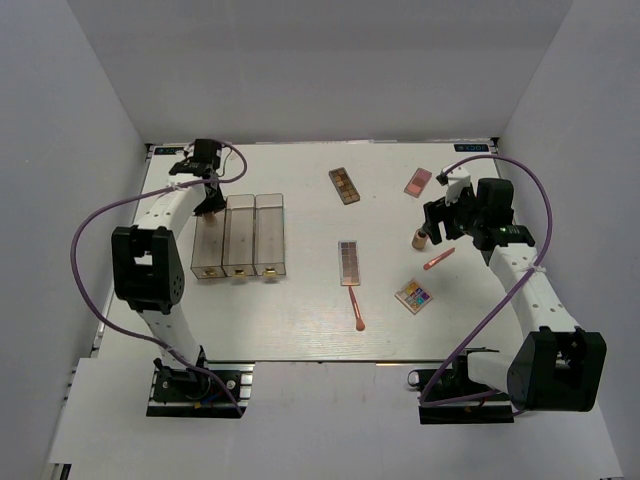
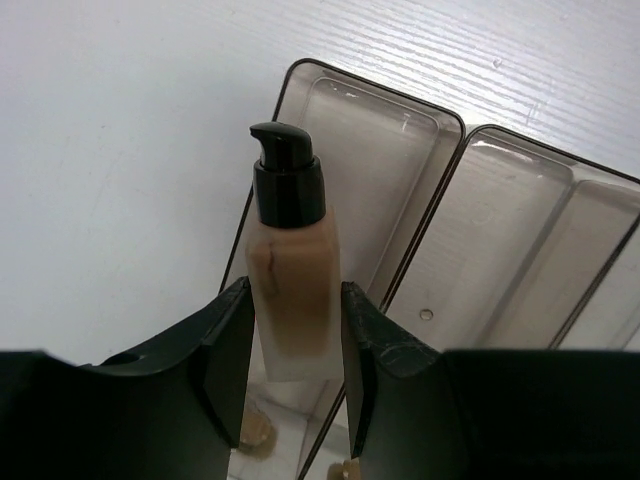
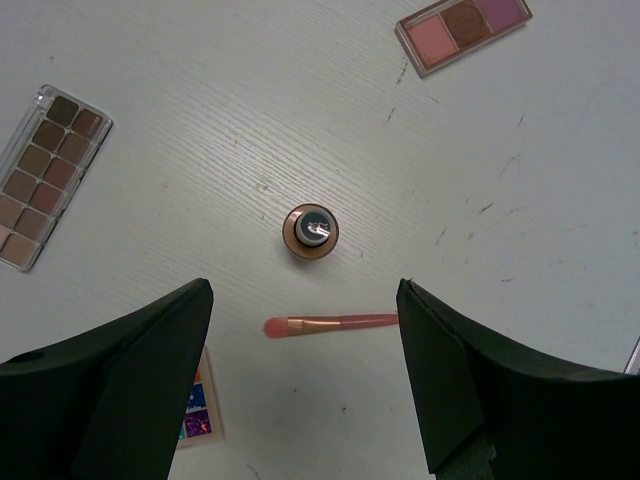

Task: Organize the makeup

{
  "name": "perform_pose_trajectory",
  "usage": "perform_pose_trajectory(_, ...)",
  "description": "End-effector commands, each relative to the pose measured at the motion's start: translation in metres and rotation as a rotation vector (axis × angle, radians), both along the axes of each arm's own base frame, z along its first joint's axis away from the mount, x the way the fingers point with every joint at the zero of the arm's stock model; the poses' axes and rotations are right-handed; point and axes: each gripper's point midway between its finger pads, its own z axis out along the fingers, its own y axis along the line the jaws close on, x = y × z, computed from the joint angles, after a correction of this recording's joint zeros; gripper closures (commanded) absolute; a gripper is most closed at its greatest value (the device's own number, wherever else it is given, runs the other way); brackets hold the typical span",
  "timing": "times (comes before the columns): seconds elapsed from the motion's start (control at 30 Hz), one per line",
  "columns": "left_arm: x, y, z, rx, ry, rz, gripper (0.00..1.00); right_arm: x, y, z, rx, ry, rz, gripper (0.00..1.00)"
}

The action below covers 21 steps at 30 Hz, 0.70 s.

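Note:
My left gripper [image 1: 210, 203] [image 2: 295, 350] is shut on a beige foundation bottle [image 2: 293, 285] with a black pump cap, holding it tilted well over over the left compartment of the clear organizer [image 1: 241, 236] [image 2: 400, 170]. My right gripper [image 1: 437, 224] [image 3: 304, 290] is open and empty, hovering above the second foundation bottle [image 1: 420, 239] [image 3: 311, 230], which stands upright. A coral applicator [image 1: 438, 259] [image 3: 330, 324] lies just beside that bottle. A second applicator [image 1: 357, 311] lies mid-table. Also on the table are the brown palette [image 1: 345, 185], mauve palette [image 1: 348, 263] [image 3: 45, 170], multicolour palette [image 1: 413, 296] [image 3: 197, 410] and pink compact [image 1: 418, 181] [image 3: 462, 25].
The organizer's three compartments hold no makeup; small gold knobs show at its front. White walls enclose the table at the back and sides. Purple cables loop from both arms.

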Motion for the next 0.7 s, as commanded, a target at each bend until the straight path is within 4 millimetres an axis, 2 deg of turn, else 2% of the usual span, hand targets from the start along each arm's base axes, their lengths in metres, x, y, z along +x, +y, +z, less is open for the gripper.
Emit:
perform_pose_trajectory(0.0, 0.009, 0.000, -0.010, 0.010, 0.001, -0.030, 0.91, 0.007, -0.003, 0.011, -0.004, -0.051, -0.003, 0.20)
perform_pose_trajectory(0.13, 0.018, -0.003, -0.018, 0.003, 0.015, -0.035, 0.86, 0.008, -0.003, 0.012, -0.009, -0.054, -0.005, 0.20)
perform_pose_trajectory(0.27, 0.021, -0.004, -0.021, -0.002, 0.021, -0.034, 0.62, 0.008, -0.005, 0.013, -0.012, -0.056, -0.008, 0.20)
perform_pose_trajectory(0.37, 0.019, -0.005, -0.024, -0.008, 0.024, -0.036, 0.51, 0.008, -0.006, 0.013, -0.011, -0.055, -0.012, 0.18)
perform_pose_trajectory(0.4, 0.018, -0.004, -0.025, -0.007, 0.026, -0.034, 0.42, 0.008, -0.006, 0.013, -0.012, -0.056, -0.012, 0.18)
perform_pose_trajectory(0.53, 0.019, -0.004, -0.008, -0.011, -0.013, -0.031, 0.27, 0.008, -0.005, 0.013, -0.013, -0.055, -0.001, 0.14)
perform_pose_trajectory(0.67, 0.022, -0.007, 0.014, -0.030, -0.062, -0.033, 0.23, 0.007, -0.001, 0.013, -0.002, -0.047, 0.022, 0.11)
